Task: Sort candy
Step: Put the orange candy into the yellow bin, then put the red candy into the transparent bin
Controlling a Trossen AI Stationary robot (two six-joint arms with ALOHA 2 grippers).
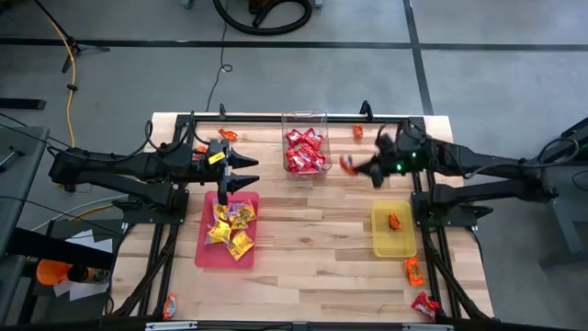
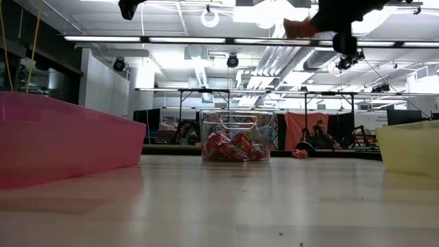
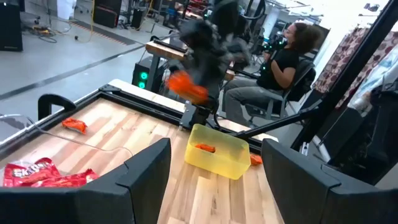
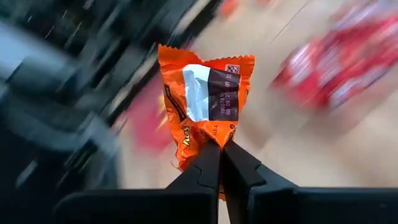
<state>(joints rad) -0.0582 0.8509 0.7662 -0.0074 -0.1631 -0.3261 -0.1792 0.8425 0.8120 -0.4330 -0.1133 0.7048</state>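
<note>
My right gripper [image 1: 355, 167] is shut on an orange candy packet [image 1: 347, 164] in the air just right of the clear tub [image 1: 305, 124]. The tub holds red packets [image 1: 304, 150]. My left gripper [image 1: 256, 172] is open and empty above the far edge of the pink tray [image 1: 204, 250], where several yellow packets [image 1: 230, 225] lie. The yellow tray [image 1: 381, 241] holds one orange packet [image 1: 394, 221]. The low view shows the held packet [image 2: 298, 29] high above the table. My right gripper pinches the orange packet by the crimped edge at one end [image 4: 200, 144], between the two fingers [image 4: 239, 165]. The fingers point roughly level toward the table's left. The packet is lifted clear of the table and sticks out beyond the fingertips.
Loose packets lie along the table's far edge [image 1: 357, 131] [image 1: 228, 135], near its right near corner [image 1: 413, 269] [image 1: 424, 305] and at the left near corner [image 1: 170, 305]. Bare wood lies between the two trays. A person [image 3: 280, 62] sits beyond the table's right side.
</note>
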